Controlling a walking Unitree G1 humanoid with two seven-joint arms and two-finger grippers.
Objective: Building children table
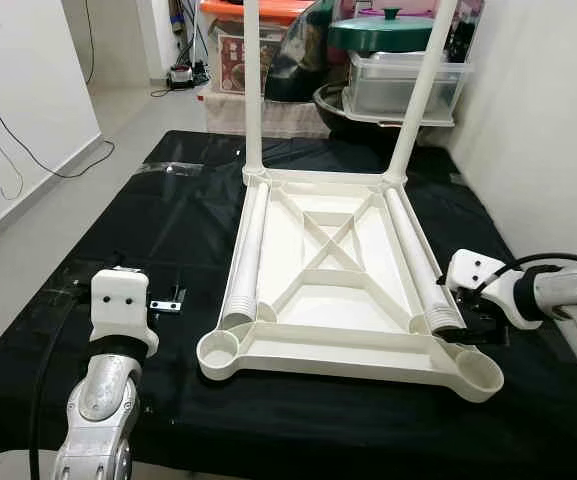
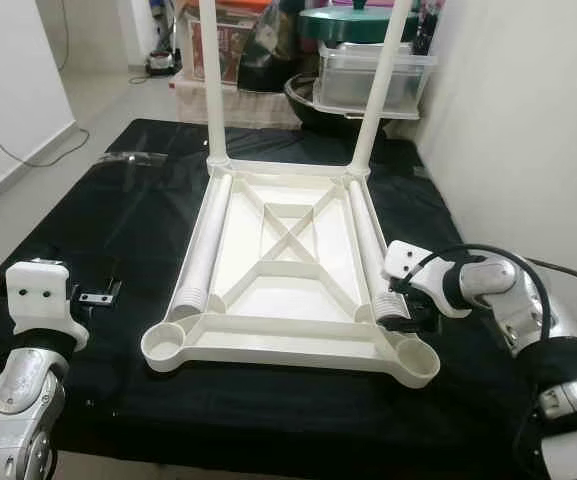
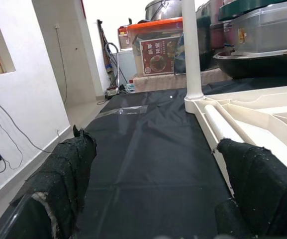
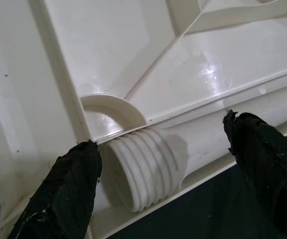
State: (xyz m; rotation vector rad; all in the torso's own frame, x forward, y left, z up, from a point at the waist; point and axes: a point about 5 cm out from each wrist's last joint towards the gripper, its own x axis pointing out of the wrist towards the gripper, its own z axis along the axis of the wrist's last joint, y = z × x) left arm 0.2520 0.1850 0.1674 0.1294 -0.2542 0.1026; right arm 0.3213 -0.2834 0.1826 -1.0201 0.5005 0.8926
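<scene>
At frame centre the upturned white tabletop (image 1: 318,290) carries two upright legs; right hand (image 4: 163,169) spread around a loose ribbed leg (image 4: 148,167), left hand (image 3: 158,194) spread

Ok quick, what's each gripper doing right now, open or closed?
Left gripper: open, holding nothing.
Right gripper: open around the threaded end of a loose table leg.

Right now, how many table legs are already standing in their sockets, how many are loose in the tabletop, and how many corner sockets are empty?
Upright white plastic legs screwed into far sockets: 2
Loose white ribbed-end legs lying inside the upturned white tabletop: 2
Empty near corner sockets: 2
Total legs: 4
</scene>
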